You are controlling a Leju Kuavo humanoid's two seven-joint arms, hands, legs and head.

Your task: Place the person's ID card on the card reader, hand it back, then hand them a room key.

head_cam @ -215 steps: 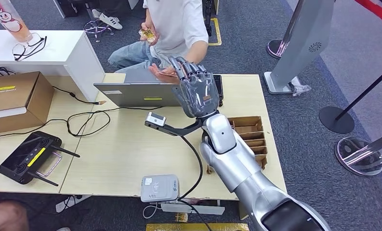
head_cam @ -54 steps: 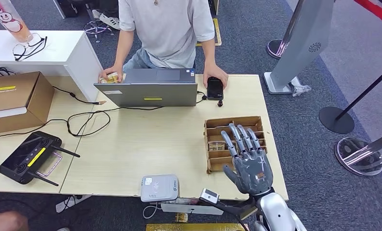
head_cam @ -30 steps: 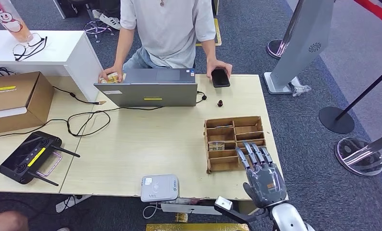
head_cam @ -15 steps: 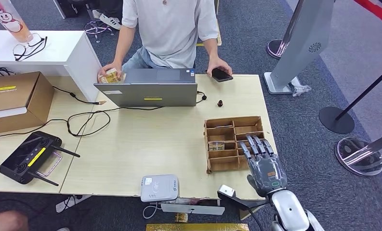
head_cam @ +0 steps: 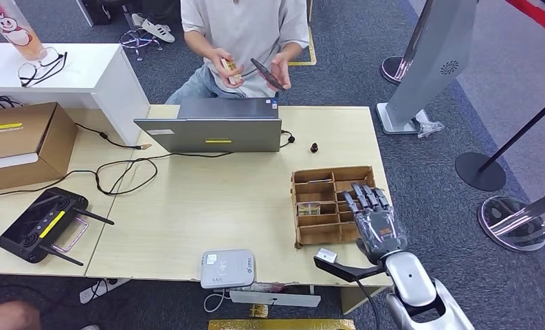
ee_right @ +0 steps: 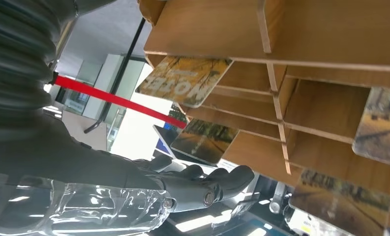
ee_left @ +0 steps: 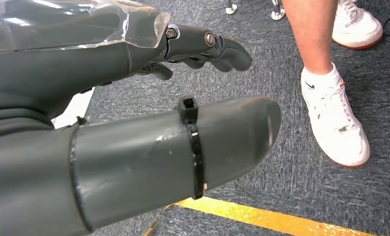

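Note:
My right hand (head_cam: 376, 221) hovers open with straight fingers over the right edge of the brown wooden divider box (head_cam: 315, 238), holding nothing. In the right wrist view the hand (ee_right: 134, 179) is just by the box's compartments (ee_right: 320, 105), where printed room key cards (ee_right: 185, 81) lean. One key card (head_cam: 309, 207) shows in a middle slot. The white card reader (head_cam: 227, 268) lies at the table's front edge. Across the table a person (head_cam: 245, 24) holds a small yellowish card (head_cam: 229, 69) and a dark phone (head_cam: 266, 73). My left hand (ee_left: 148, 98) hangs above the carpet, fingers loose, holding nothing.
A grey laptop (head_cam: 211, 127) stands at the far edge, with a black cable (head_cam: 121, 175) trailing left. A black remote controller (head_cam: 39, 225) and a cardboard box (head_cam: 22, 141) sit at the left. A person's white shoe (ee_left: 338, 123) stands near my left hand.
My right hand has crept forward over the box's right edge. The person has lifted the phone and the small card off the table to chest height.

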